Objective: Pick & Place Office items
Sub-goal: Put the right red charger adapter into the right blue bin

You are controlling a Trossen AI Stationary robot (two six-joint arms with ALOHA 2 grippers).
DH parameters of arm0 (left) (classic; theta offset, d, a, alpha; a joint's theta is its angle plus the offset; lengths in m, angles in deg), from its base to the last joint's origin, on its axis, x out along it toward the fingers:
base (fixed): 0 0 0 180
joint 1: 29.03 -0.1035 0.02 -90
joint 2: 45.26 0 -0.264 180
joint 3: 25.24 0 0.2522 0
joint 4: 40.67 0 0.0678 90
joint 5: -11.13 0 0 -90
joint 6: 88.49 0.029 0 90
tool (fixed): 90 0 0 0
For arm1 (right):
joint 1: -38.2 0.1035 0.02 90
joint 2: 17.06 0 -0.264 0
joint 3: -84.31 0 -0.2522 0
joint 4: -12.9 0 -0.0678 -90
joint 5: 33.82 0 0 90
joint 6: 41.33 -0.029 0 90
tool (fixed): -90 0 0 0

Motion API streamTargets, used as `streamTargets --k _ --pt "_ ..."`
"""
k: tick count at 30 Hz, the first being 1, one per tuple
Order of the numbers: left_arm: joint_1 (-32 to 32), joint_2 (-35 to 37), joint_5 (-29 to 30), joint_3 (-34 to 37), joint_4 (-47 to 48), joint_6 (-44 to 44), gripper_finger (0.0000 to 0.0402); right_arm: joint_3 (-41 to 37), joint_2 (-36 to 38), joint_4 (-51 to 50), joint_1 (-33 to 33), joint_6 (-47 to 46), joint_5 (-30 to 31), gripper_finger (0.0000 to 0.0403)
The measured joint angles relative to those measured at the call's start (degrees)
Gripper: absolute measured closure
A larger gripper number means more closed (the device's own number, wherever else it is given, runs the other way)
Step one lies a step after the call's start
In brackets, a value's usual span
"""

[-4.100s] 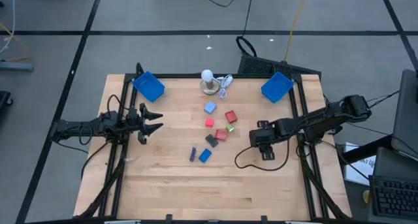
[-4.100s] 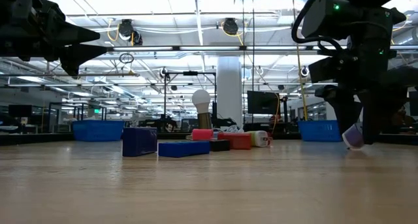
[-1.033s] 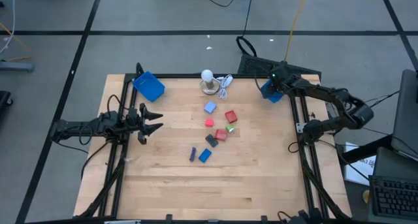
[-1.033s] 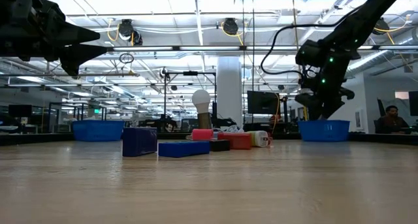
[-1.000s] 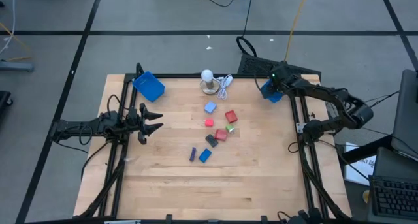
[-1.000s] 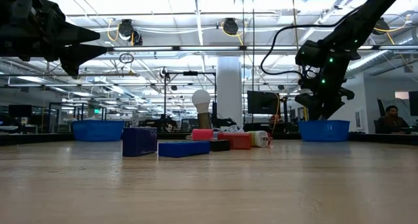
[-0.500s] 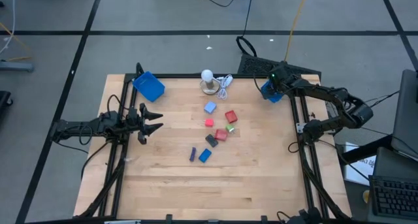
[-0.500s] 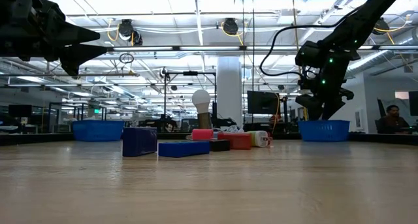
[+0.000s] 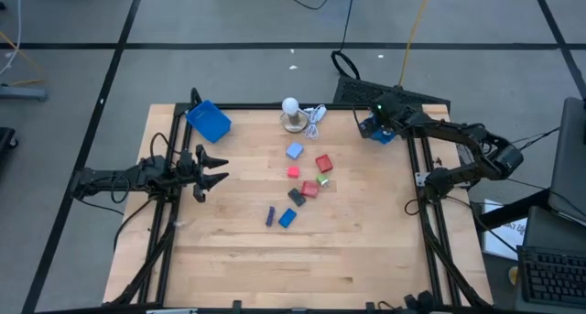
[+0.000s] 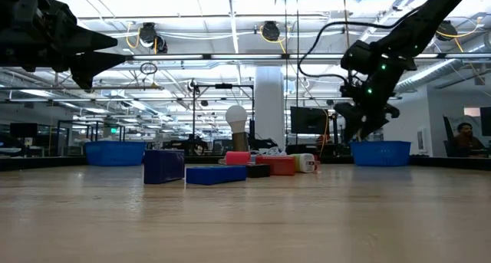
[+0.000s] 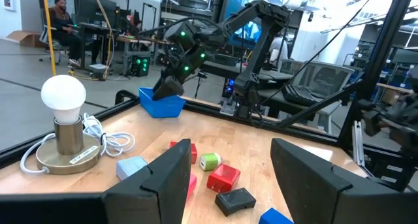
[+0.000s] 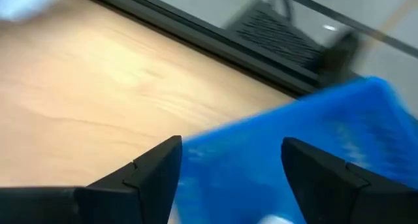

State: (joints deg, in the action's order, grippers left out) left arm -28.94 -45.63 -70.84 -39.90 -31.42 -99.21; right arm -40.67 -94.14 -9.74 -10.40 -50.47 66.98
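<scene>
Hovering over blue tray (image 9: 383, 131): right hand (image 9: 373, 122); contents unclear.

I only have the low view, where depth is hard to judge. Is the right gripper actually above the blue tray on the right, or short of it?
Observer: In the high view, the right gripper hangs over the blue tray at the table's far right corner.
Operator: Is it holding anything?
Observer: The right wrist view shows its fingers apart, with only the tray beyond.
Operator: And the left arm?
Observer: The left gripper is open near the table's left edge, apart from the blocks.
</scene>
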Motion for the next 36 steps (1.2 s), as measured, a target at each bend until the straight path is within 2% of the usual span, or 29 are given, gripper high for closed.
streamTargets --k 6,9,15,19,22,29,32,36 --pt "-0.02 -0.02 0.0 0.0 0.0 0.0 0.0188 -0.02 0.02 7.44 5.8 -2.24 -11.66 0.0155" --pt "-0.01 -0.02 0.01 0.01 0.02 0.0 0.0188 -0.02 0.02 10.91 10.06 -2.17 -14.98 0.0156" --pt "-0.02 -0.02 0.0 0.0 0.0 0.0 0.0188 -0.02 -0.26 17.18 20.89 1.61 -15.51 0.0156" --pt "0.0 -0.02 0.02 0.01 0.0 0.0 0.0188 -0.09 -3.31 21.27 28.67 5.42 -15.05 0.0156" --pt "-0.01 0.0 0.01 0.0 0.0 0.0 0.0188 0.02 -7.35 26.2 33.28 5.25 -9.6 0.0155" --pt "0.0 -0.01 0.0 0.01 0.0 0.0 0.0188 0.17 -12.9 24.42 41.14 3.91 4.9 0.0145" --pt "-0.02 -0.02 0.02 0.02 0.0 0.0 0.0188 0.67 -12.16 21.06 43.11 0.32 10.9 0.0131" --pt "-0.01 0.0 0.02 0.01 0.0 0.0 0.0188 4.8 -11.33 10.51 43.58 -10.01 11.76 0.011"
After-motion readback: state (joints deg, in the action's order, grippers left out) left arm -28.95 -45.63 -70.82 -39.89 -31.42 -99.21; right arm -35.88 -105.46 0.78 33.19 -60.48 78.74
